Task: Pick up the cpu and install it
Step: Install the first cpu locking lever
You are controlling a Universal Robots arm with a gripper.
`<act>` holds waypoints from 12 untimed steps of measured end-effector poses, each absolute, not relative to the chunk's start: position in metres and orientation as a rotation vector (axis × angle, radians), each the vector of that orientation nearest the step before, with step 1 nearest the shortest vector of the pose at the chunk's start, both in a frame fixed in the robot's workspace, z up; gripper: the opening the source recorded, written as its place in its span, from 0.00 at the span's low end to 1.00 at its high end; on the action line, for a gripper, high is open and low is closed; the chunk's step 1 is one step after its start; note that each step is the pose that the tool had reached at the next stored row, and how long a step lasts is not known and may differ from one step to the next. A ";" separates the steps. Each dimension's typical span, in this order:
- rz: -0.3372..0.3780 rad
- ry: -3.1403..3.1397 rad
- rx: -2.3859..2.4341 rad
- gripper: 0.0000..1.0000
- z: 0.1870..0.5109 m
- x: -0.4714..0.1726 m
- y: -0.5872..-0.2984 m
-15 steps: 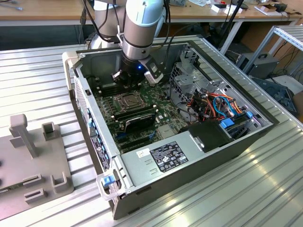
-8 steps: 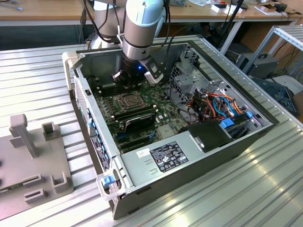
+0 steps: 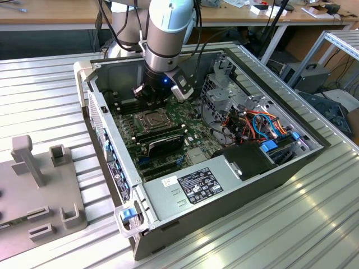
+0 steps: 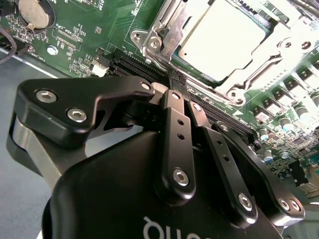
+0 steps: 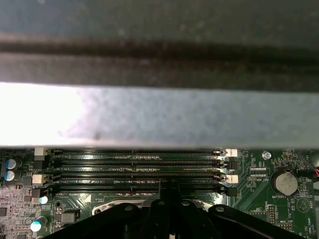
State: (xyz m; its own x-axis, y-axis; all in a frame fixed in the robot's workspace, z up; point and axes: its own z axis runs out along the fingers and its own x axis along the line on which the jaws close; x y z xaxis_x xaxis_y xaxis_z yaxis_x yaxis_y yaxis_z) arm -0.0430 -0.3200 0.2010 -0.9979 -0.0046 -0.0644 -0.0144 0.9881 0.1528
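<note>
Bright glare, blurred foreground edges

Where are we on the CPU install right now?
The cpu already looks seated in its socket, with the metal socket frame around it. The gripper has its fingers together with nothing between them, hanging over the memory slots beside the socket. I can't tell whether the frame is latched, so that remains to be confirmed.

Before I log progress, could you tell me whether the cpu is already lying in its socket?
Yes, the cpu lies flat inside the socket frame.

Power supply label (black sticker): print not legible.
</note>
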 end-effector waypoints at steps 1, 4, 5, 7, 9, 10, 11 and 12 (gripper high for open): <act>0.236 3.069 -0.015 0.11 0.201 -0.043 -0.320; 0.236 3.069 -0.015 0.11 0.201 -0.043 -0.320; 0.236 3.069 -0.015 0.11 0.201 -0.043 -0.320; 0.236 3.069 -0.015 0.11 0.201 -0.043 -0.320; 0.236 3.069 -0.015 0.11 0.201 -0.043 -0.320; 0.236 3.069 -0.015 0.11 0.201 -0.043 -0.320; 0.236 3.069 -0.015 0.11 0.201 -0.043 -0.320; 0.236 3.069 -0.015 0.11 0.200 -0.043 -0.320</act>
